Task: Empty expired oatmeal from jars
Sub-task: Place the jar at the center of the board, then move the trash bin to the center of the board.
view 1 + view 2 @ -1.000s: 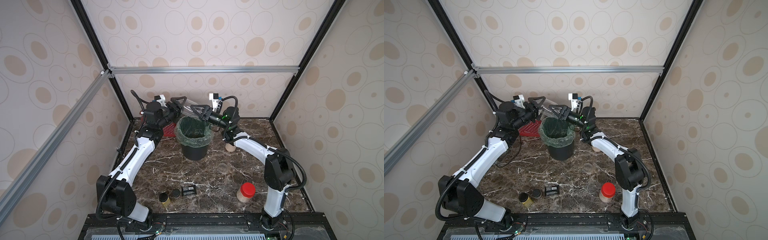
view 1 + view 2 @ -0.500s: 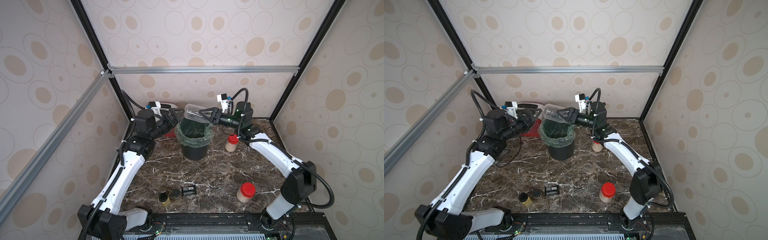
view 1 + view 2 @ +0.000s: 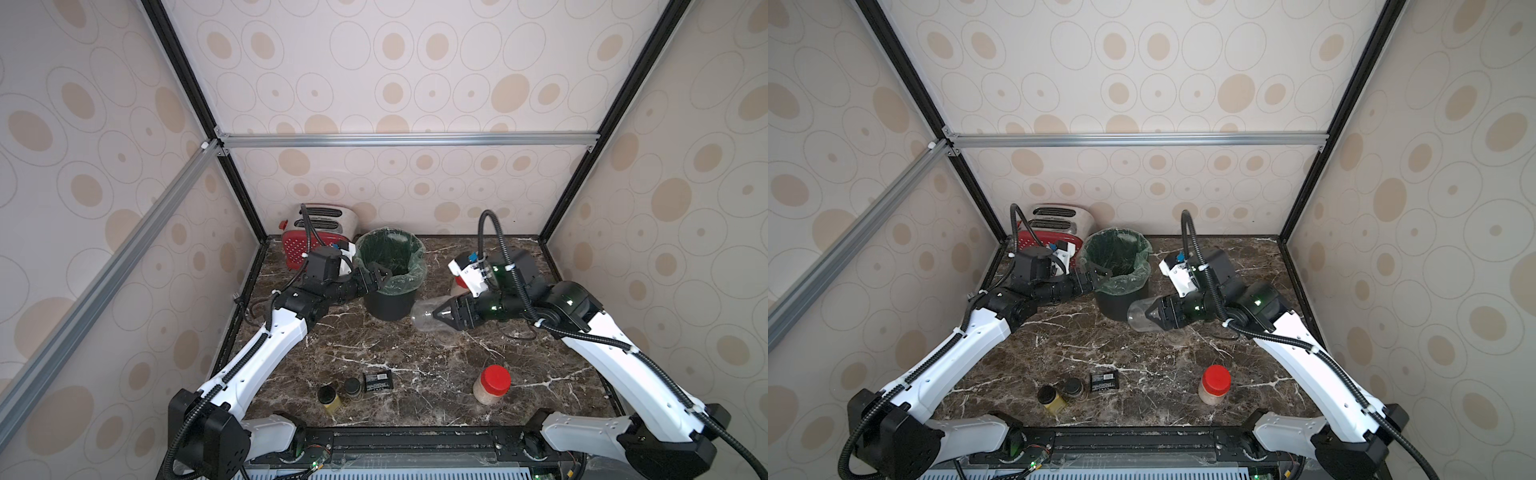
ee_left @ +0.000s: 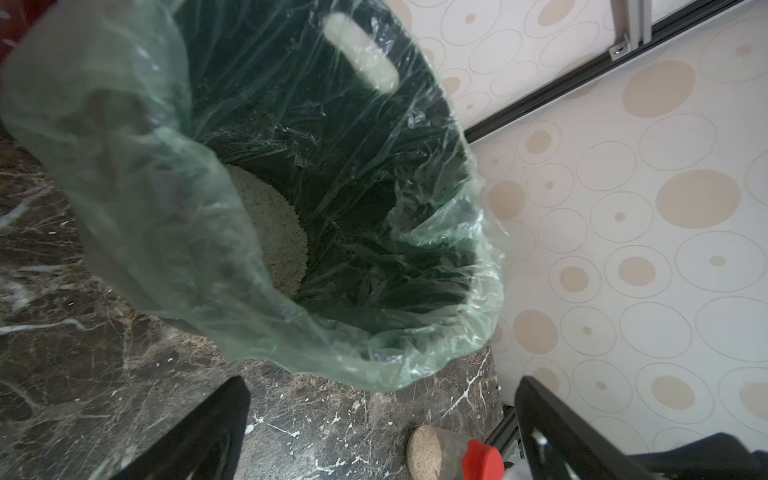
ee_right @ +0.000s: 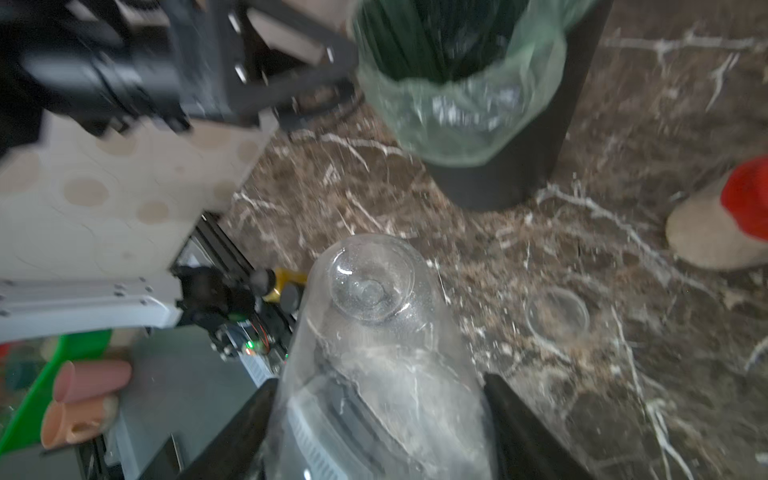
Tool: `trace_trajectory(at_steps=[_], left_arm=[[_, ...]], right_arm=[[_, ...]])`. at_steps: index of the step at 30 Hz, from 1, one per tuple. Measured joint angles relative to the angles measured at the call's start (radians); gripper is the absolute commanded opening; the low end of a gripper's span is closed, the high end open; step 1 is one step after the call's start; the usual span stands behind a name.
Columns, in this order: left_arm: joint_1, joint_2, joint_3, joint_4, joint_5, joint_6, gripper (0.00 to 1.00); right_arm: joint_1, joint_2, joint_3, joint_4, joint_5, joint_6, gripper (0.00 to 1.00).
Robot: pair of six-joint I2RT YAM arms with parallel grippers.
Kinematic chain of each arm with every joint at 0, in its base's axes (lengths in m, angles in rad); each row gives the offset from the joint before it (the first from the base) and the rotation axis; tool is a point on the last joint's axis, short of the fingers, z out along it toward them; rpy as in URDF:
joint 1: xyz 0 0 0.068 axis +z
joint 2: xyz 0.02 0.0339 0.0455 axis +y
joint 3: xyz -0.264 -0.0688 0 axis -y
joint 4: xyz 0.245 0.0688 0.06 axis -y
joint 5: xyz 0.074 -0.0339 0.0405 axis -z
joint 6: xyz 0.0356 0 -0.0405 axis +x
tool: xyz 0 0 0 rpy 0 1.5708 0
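Note:
My right gripper (image 3: 441, 313) (image 3: 1156, 313) (image 5: 378, 428) is shut on an empty clear jar (image 3: 423, 316) (image 3: 1139, 316) (image 5: 374, 332). The jar is held on its side, well above the table, right of the black bin (image 3: 388, 307) (image 3: 1117, 305). Pale oatmeal (image 4: 274, 232) lies inside the bin's green liner (image 4: 137, 199). My left gripper (image 3: 382, 276) (image 3: 1100, 274) (image 4: 380, 415) stands open at the bin's left rim, with nothing between its fingers. A red-lidded jar of oatmeal (image 3: 490, 384) (image 3: 1214, 384) stands at the front right. Another red-lidded jar (image 4: 440, 453) (image 5: 715, 224) is behind my right wrist.
A red toaster (image 3: 316, 241) (image 3: 1050, 232) stands at the back left behind the bin. Two small black-lidded spice jars (image 3: 328, 397) (image 3: 353, 388) and a black packet (image 3: 378, 380) lie near the front edge. A clear lid (image 5: 557, 311) rests on the marble near the held jar.
My right gripper has carried the empty jar from over the bin's mouth down and to the right. My left gripper has opened and dropped beside the bin's left rim.

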Motion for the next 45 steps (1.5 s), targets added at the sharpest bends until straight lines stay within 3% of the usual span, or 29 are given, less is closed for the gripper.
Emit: trace_trajectory(at_steps=[9, 28, 45], left_arm=[[0.001, 0.018, -0.01, 0.045, 0.0, 0.0, 0.99], [0.001, 0.088, -0.018, 0.084, 0.023, -0.005, 0.99], [0.001, 0.088, -0.034, 0.104, 0.027, -0.01, 0.99]], right_arm=[[0.033, 0.198, -0.053, -0.148, 0.13, -0.048, 0.6], [0.033, 0.432, -0.074, -0.093, 0.243, -0.084, 0.7], [0.027, 0.485, -0.082, -0.05, 0.261, -0.1, 0.94]])
